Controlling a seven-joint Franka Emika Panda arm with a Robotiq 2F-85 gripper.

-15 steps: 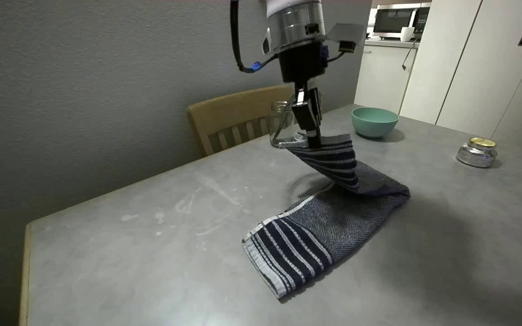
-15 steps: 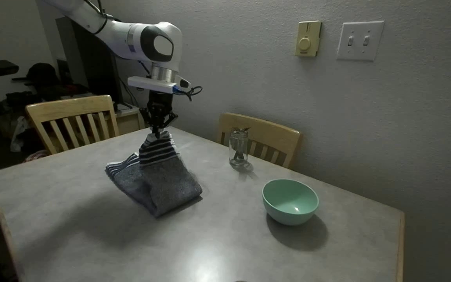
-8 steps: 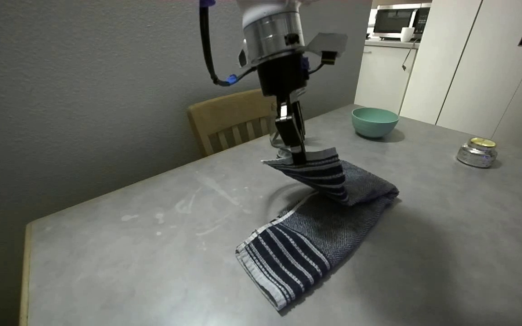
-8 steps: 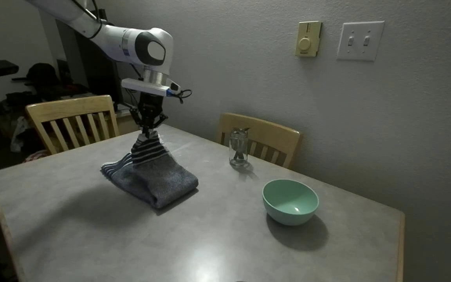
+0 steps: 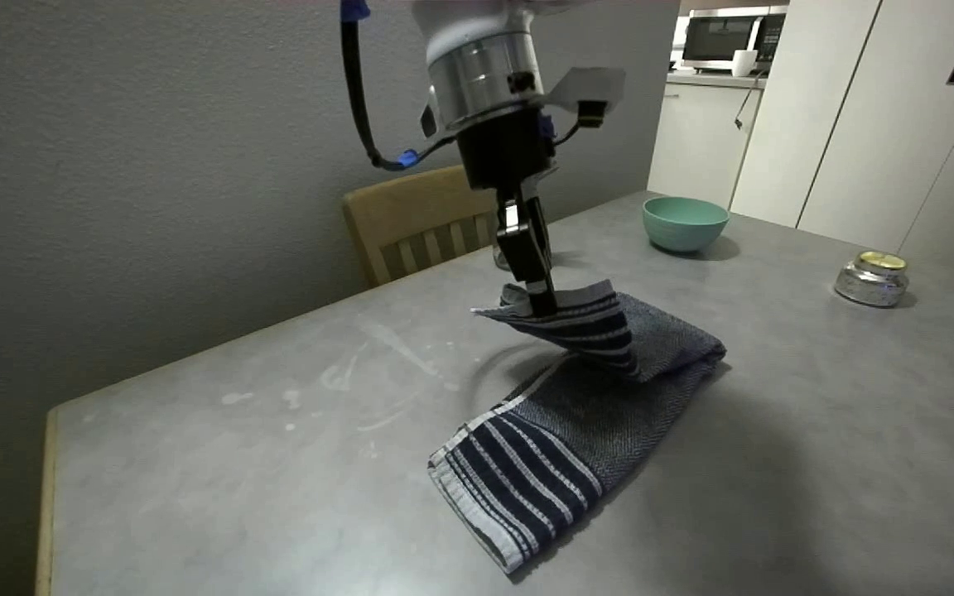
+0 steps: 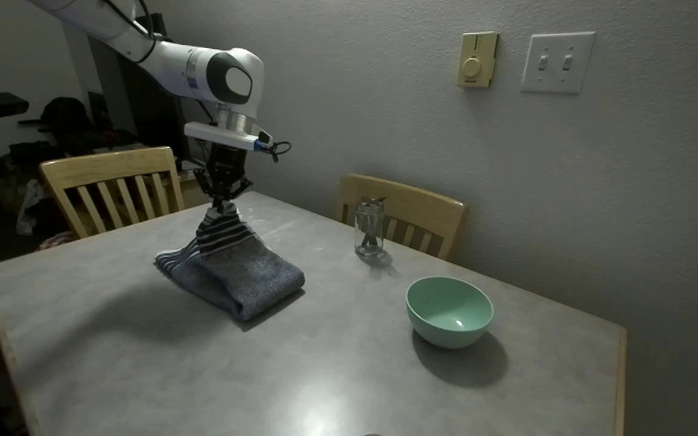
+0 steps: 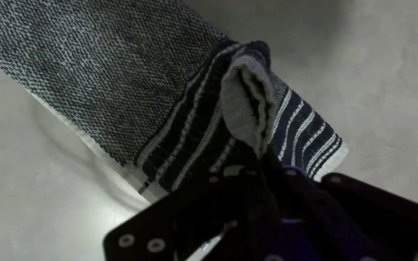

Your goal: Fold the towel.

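The gripper points down over the towel and pinches one of its striped ends, the pale hem gathered in its grip. That end stands raised directly beneath the gripper; from there the cloth slopes to a fold on the table, right of the gripper in both exterior views. The lower layer runs from the fold back under the gripper, and its own striped end lies flat on the other side, apart from the lifted one. In an exterior view a glass jar stands right of the gripper, holding thin things too small to make out, with a wooden chair just behind it. Farther off, on the gripper's right in both exterior views, sits a green bowl. Beyond that, in an exterior view, a silver container with a yellow top stands well to the right. Farthest away, above and right of the gripper in an exterior view, a white mug stands before a microwave.
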